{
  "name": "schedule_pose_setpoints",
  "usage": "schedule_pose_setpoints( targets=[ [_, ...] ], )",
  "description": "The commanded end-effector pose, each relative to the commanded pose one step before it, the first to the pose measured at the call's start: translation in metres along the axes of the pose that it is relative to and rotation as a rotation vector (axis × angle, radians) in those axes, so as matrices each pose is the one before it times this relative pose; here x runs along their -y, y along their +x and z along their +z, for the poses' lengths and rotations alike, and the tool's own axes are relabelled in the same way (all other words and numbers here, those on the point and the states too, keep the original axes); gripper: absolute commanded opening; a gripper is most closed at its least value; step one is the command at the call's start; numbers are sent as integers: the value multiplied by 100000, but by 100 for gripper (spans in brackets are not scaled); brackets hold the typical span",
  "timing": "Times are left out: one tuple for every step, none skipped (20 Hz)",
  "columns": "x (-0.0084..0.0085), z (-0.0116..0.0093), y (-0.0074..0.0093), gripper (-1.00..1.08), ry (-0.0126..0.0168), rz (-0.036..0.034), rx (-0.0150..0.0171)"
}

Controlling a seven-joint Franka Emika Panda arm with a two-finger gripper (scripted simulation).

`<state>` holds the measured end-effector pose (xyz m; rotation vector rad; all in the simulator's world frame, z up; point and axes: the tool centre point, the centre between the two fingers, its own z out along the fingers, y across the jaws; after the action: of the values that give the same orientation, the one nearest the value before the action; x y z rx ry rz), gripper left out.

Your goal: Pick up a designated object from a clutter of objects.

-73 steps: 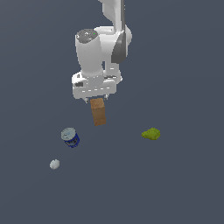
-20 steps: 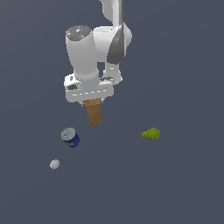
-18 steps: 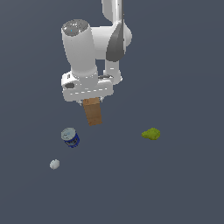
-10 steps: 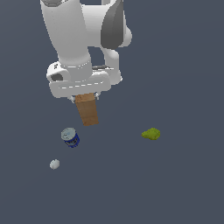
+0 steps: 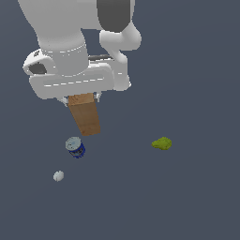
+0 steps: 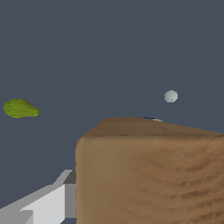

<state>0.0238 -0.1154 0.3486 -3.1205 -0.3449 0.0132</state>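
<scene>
The tan-brown wooden block (image 5: 85, 116) hangs upright from my gripper (image 5: 80, 99), lifted well above the dark floor. The gripper is shut on its upper end; the fingers are mostly hidden behind the white hand. In the wrist view the block (image 6: 148, 170) fills the lower part, with a white finger (image 6: 48, 201) beside it. The blue silver-topped can (image 5: 75, 146) stands below the block. The small white lump (image 5: 58, 176) lies beyond it towards the exterior view's left. The yellow-green lump (image 5: 162, 143) lies towards the exterior view's right.
The white arm and hand (image 5: 75, 51) fill the upper part of the exterior view. In the wrist view the yellow-green lump (image 6: 20, 108) and the white lump (image 6: 170, 96) show on the dark floor; the can is almost hidden behind the block.
The arm has risen towards the exterior camera with the block in its grip, looming much larger. The can and both lumps have not moved.
</scene>
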Motion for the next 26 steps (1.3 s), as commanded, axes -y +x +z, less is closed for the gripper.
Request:
schedule_pose_setpoints(
  targets=[
    [-486,-1900,955,-100,-332,-22,-852],
    [-172,-529,330,-100,0,0,0],
    [-169,-518,324,-100,0,0,0],
    [-166,-508,318,-100,0,0,0],
    [-163,-497,312,-100,0,0,0],
    [-160,-487,307,-100,0,0,0],
    [-157,-477,301,-100,0,0,0],
    [-154,-466,295,-100,0,0,0],
    [-151,-456,289,-100,0,0,0],
    [-117,-433,307,-100,16,-65,16],
    [-145,-436,278,-100,0,0,0],
    [-142,-426,272,-100,0,0,0],
    [-139,-416,266,-100,0,0,0],
    [-136,-406,260,-100,0,0,0],
    [-133,-396,254,-100,0,0,0],
    [-129,-386,249,-100,0,0,0],
    [-126,-376,243,-100,0,0,0],
    [-123,-366,237,-100,0,0,0],
    [-120,-356,231,-100,0,0,0],
    [-117,-346,225,-100,0,0,0],
    [-114,-336,219,-100,0,0,0],
    [-111,-326,213,-100,0,0,0],
    [-108,-316,207,-100,0,0,0],
    [-104,-306,201,-100,0,0,0],
    [-101,-297,195,-100,0,0,0],
    [-98,-287,189,-100,0,0,0]
  ],
)
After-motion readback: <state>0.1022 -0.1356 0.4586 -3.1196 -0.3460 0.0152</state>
